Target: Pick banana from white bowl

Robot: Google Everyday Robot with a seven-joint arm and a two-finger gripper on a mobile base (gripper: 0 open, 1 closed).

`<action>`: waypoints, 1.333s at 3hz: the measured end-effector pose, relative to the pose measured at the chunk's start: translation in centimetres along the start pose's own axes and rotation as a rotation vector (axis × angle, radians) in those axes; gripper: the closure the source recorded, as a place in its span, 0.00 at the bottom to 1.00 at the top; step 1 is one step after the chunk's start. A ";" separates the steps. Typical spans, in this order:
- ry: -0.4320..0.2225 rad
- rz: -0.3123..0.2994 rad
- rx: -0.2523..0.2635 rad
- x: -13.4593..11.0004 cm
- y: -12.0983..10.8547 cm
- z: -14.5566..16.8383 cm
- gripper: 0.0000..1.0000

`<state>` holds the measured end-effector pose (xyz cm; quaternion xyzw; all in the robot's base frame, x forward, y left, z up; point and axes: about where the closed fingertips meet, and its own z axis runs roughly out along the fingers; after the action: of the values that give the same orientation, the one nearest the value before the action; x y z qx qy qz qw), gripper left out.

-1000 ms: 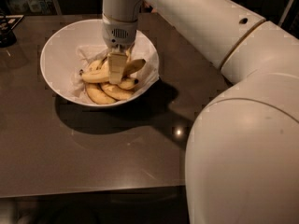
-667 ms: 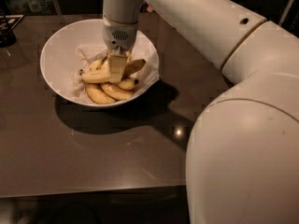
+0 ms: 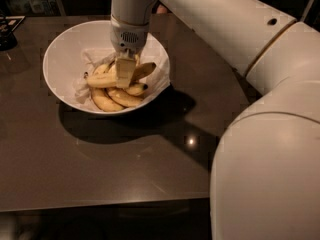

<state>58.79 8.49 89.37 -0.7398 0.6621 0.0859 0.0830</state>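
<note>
The white bowl [image 3: 62, 51] stands on the dark table at the upper left, lined with crumpled white paper [image 3: 81, 86]. Several yellow bananas lie in it. The banana [image 3: 100, 81], long and nearly straight, lies across the top of the pile from left to right. My gripper [image 3: 125, 73] reaches straight down into the bowl and is shut on the banana at its middle. The middle of the banana is hidden by the near finger. Its right end [image 3: 146, 68] sticks out beside the gripper.
Shorter curved bananas [image 3: 122, 99] lie under and in front of the held one. My white arm [image 3: 225, 29] spans the right side of the view. A dark object [image 3: 7, 34] stands at the table's far left edge. Brown tabletop [image 3: 125, 169] lies in front of the bowl.
</note>
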 end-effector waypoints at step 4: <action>-0.115 0.003 0.143 -1.0 9.8 -6.6 1.00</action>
<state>49.03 6.82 95.92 -0.7249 0.6618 0.0810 0.1732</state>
